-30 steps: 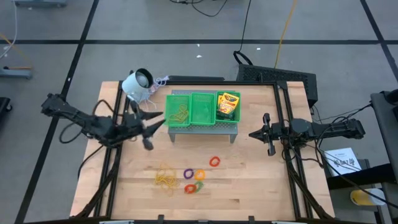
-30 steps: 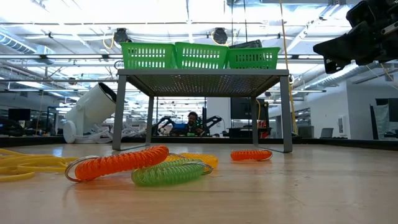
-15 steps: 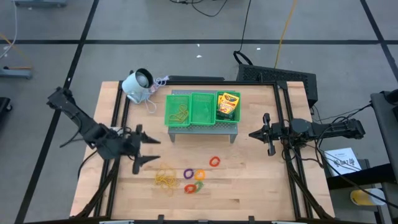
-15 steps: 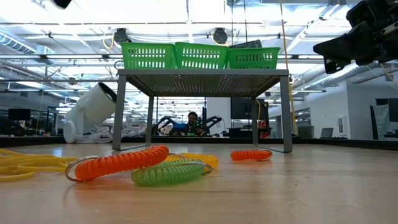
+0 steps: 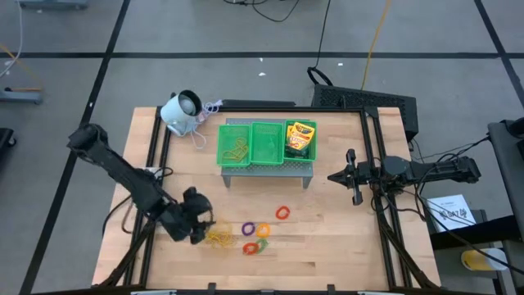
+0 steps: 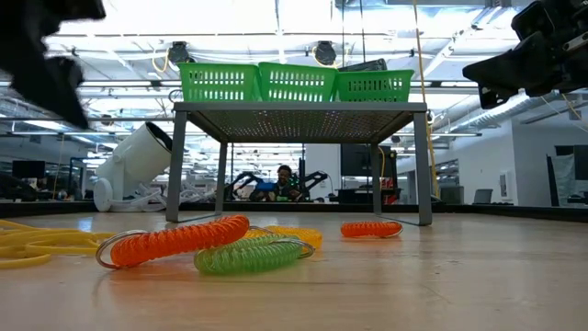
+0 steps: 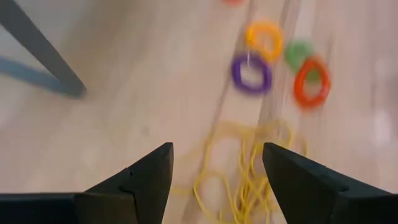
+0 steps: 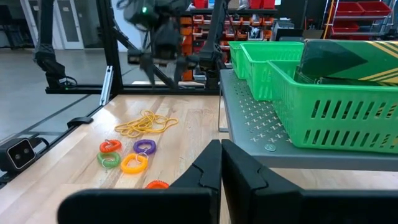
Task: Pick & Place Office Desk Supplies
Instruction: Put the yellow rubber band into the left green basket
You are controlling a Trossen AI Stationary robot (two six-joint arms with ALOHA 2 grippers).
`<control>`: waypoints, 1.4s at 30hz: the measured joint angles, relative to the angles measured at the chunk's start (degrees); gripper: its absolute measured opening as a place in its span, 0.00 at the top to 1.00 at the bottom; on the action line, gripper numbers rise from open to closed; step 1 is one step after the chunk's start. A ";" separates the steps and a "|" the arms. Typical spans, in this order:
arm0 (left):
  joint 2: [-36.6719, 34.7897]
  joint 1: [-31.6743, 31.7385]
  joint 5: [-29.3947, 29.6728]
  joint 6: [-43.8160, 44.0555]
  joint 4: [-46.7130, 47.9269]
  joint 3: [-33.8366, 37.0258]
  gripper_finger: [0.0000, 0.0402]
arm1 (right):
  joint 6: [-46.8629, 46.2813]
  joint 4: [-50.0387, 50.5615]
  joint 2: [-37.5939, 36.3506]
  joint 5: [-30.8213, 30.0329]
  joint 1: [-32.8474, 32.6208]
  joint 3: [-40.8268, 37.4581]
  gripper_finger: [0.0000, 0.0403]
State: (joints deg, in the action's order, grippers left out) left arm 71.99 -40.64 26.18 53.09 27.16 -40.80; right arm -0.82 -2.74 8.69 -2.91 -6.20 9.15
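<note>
No lettering, label, brand, number or sign can be read in any view. The yellow-and-green crayon boxes (image 5: 300, 139) in the green tray (image 5: 265, 163) carry a printed face, but its print is too small to make out, and nothing else on the worktop (image 5: 327, 246) shows legible writing.

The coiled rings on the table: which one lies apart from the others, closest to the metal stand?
The red ring. It lies alone, nearest the stand, while the purple ring, orange ring, green ring and the other red ring huddle together beside the rubber bands.
</note>
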 joint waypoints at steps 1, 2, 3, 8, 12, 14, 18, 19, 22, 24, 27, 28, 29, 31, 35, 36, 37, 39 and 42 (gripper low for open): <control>1.50 0.00 -1.28 0.16 -0.46 0.00 0.37 | 0.00 0.00 0.00 0.01 -0.02 0.00 1.00; 2.83 0.00 -2.32 0.37 -1.03 0.00 0.37 | 0.00 0.00 0.00 0.01 0.00 0.00 1.00; 4.11 0.00 -3.02 0.99 -1.65 0.00 0.37 | 0.00 0.00 0.00 0.02 -0.02 -0.02 1.00; 9.83 0.02 -8.69 3.42 -6.58 0.00 0.38 | 0.00 0.00 0.00 0.00 -0.02 0.00 1.00; 13.00 -0.14 -13.06 1.72 -10.35 0.00 0.40 | 0.00 0.00 0.00 0.00 0.00 0.00 1.00; 13.99 -0.48 -14.22 0.85 -11.22 0.00 0.41 | 0.00 0.00 0.00 0.00 -0.02 -0.02 1.00; 15.80 -1.42 -14.34 1.87 -10.82 -0.01 0.45 | 0.00 0.00 0.00 0.02 0.01 -0.02 1.00; 16.18 -1.52 -14.38 2.48 -10.82 0.00 0.46 | 0.00 0.00 0.00 0.02 -0.02 -0.02 1.00; 17.06 -1.77 -14.47 2.95 -10.80 0.00 0.49 | 0.00 0.02 0.00 0.01 -0.02 -0.02 1.00; 17.64 -1.84 -15.03 2.35 -10.83 -0.01 0.51 | 0.00 0.00 0.00 0.02 -0.01 -0.02 1.00; 18.00 -1.81 -15.79 1.87 -10.83 -0.02 0.56 | 0.00 0.00 0.00 0.02 -0.02 -0.02 1.00; 18.00 -1.84 -16.09 1.23 -10.80 -0.02 0.57 | 0.00 0.00 0.00 0.02 -0.02 -0.02 1.00; 18.00 -1.79 -16.32 0.90 -10.82 -0.02 0.59 | 0.00 0.00 0.00 0.02 -0.02 -0.02 1.00; 18.00 -1.77 -16.52 0.66 -10.78 -0.02 0.62 | 0.00 0.00 0.00 0.01 -0.01 -0.02 1.00; 18.04 -1.79 -17.32 0.59 -10.73 -0.02 0.68 | 0.00 0.00 0.00 0.02 -0.01 -0.02 1.00; 18.04 -1.77 -17.43 0.21 -10.69 -0.02 0.69 | 0.00 0.00 0.00 0.02 -0.01 -0.02 1.00; 18.04 -1.77 -17.59 -0.53 -10.63 -0.02 0.70 | 0.00 0.00 0.00 0.00 0.00 -0.02 1.00; 18.04 -1.60 -17.83 -1.47 -10.63 -0.02 0.72 | 0.00 0.00 0.00 0.01 -0.01 -0.02 1.00; 18.03 -0.69 -18.84 -1.86 -10.63 -0.02 0.74 | 0.00 0.00 0.00 0.01 0.00 -0.02 1.00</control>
State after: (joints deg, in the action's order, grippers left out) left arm 90.02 -41.33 7.34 51.23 16.53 -40.82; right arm -0.82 -2.74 8.69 -2.90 -6.20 9.13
